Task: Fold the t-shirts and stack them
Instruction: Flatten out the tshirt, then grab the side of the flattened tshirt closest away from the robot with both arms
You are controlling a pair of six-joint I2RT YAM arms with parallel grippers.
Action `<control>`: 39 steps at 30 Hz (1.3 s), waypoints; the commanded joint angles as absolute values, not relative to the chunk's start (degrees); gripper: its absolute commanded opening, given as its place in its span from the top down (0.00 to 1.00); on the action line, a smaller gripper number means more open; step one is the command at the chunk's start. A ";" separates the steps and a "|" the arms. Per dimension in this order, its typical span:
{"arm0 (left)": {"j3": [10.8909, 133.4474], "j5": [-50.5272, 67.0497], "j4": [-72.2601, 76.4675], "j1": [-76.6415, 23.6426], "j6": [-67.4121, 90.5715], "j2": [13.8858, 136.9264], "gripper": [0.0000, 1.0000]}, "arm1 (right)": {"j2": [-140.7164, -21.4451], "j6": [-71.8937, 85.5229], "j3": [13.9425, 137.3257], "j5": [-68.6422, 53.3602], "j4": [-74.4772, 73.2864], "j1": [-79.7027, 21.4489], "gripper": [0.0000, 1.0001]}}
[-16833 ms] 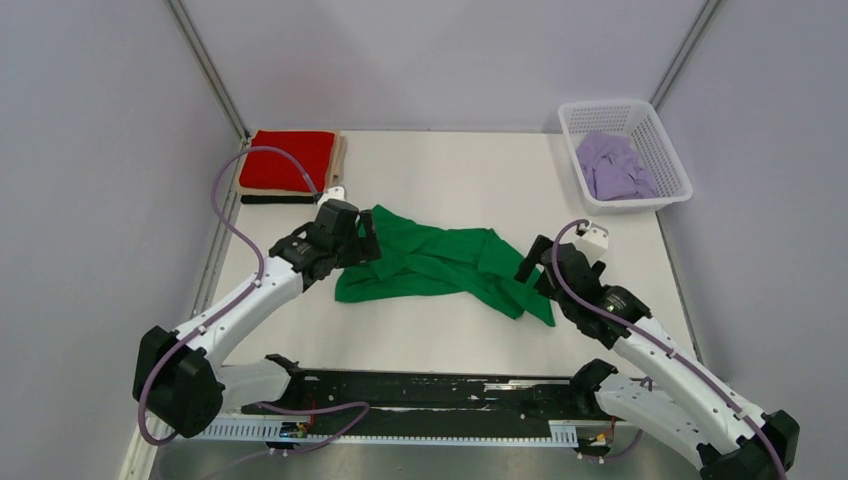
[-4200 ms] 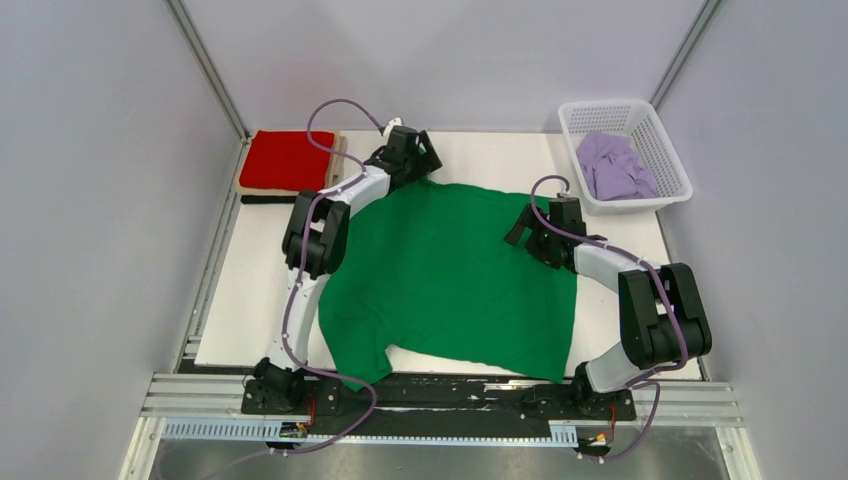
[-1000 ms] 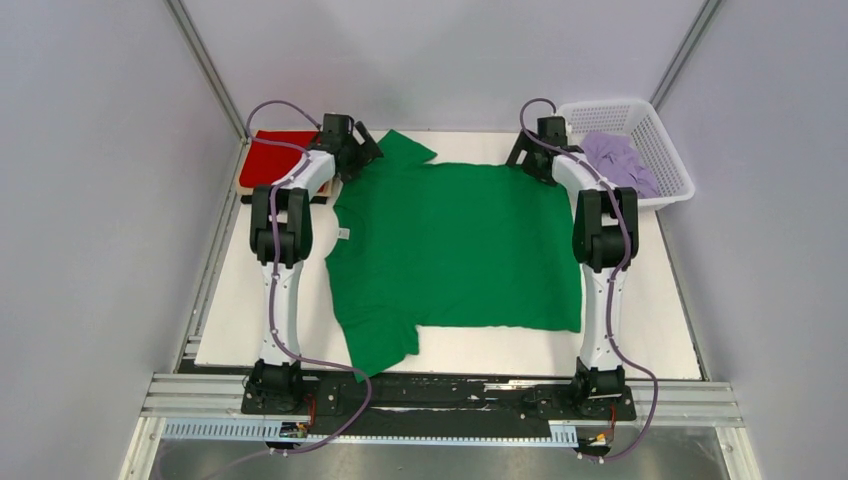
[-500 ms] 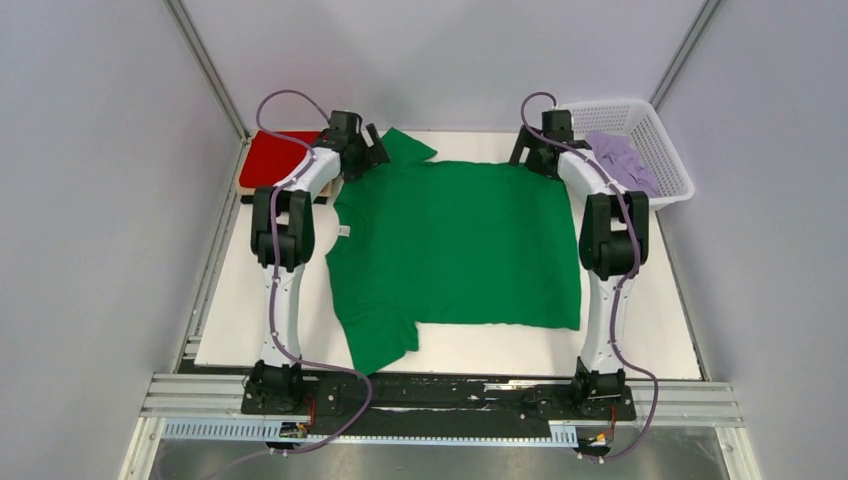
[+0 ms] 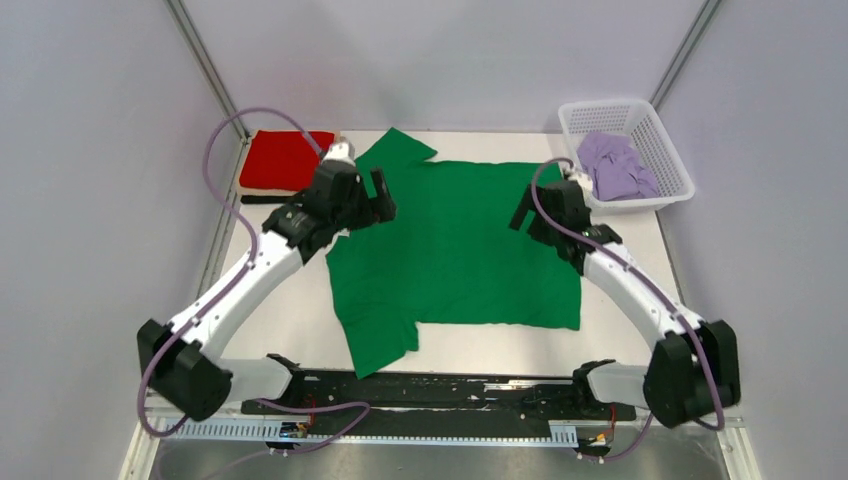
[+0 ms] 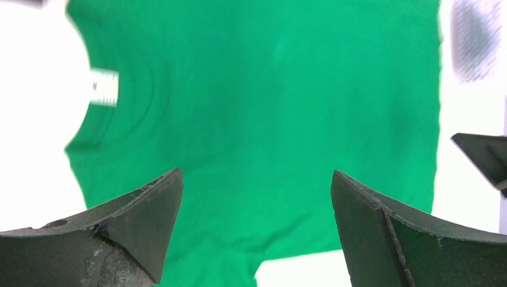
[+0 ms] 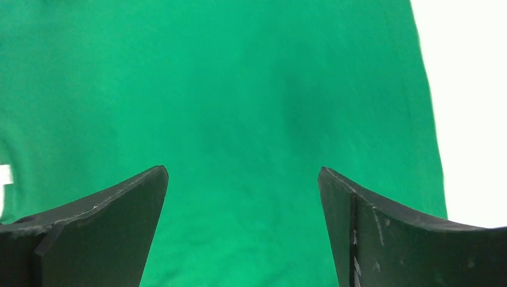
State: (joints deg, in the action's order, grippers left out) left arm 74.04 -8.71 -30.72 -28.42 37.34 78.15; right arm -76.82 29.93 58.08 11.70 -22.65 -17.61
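Centre of desk (image 5: 480,347): spread t-shirt (image 5: 460,250), lying flat.
Far left corner: folded t-shirts (image 5: 283,160), stacked, near its sleeve.
Far right corner: basket (image 5: 668,150), bunched t-shirt (image 5: 612,168) inside.

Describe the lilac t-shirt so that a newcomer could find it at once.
On the white table, look at the far right corner, where a white lattice basket stands. The lilac t-shirt lies crumpled inside it. It alone is in a container; the green t-shirt lies spread flat.
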 commanded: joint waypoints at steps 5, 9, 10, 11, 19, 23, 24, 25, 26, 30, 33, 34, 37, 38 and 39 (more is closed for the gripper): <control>49.29 -14.69 -46.21 -36.78 47.05 61.64 0.00 | -54.68 44.35 34.18 20.94 -23.43 -16.28 0.00; 43.01 -14.58 -52.75 -46.30 53.41 58.99 0.00 | -46.63 45.72 28.11 25.74 -23.46 -16.16 0.00; 42.07 -14.41 -53.53 -47.85 55.74 58.96 0.00 | -45.38 45.70 27.44 26.68 -23.51 -16.10 0.00; 40.53 -13.86 -54.69 -51.16 56.87 59.05 0.00 | -44.27 45.76 27.13 27.13 -23.55 -16.16 0.00; 37.17 -10.95 -50.82 -63.60 63.11 67.92 0.13 | -43.53 45.19 27.25 27.40 -24.53 -16.05 0.00; 37.00 -10.44 -48.90 -63.98 62.86 72.59 0.27 | -44.21 45.13 27.59 27.40 -24.87 -16.04 0.00; 36.67 -9.88 -48.17 -63.98 62.90 73.03 0.32 | -44.26 45.21 27.60 27.40 -24.87 -16.00 0.00; 36.44 -9.56 -47.73 -63.98 62.83 73.65 0.34 | -44.35 45.30 27.60 27.43 -24.93 -15.92 0.00; 36.05 -8.85 -46.93 -63.98 62.84 73.78 0.38 | -44.37 45.27 27.60 27.42 -24.95 -15.95 0.00; 35.06 -8.87 -46.97 -64.07 63.34 73.84 0.40 | -44.42 45.29 27.60 27.27 -24.94 -15.78 0.00; 34.60 -9.09 -46.28 -64.08 63.35 74.52 0.46 | -44.42 45.41 27.60 27.20 -24.97 -15.46 0.00; 34.53 -9.17 -46.08 -64.08 63.36 75.23 0.46 | -44.44 45.38 27.61 27.12 -25.00 -15.38 0.00; 34.55 -9.90 -45.46 -64.12 63.64 77.07 0.52 | -44.30 45.61 27.52 26.59 -25.08 -15.22 0.00; 34.61 -10.47 -45.36 -64.09 63.68 78.13 0.53 | -44.15 45.77 27.58 26.40 -25.12 -15.06 0.00; 34.71 -10.99 -45.38 -64.08 63.84 78.62 0.58 | -44.02 45.98 27.52 26.12 -25.30 -14.96 0.00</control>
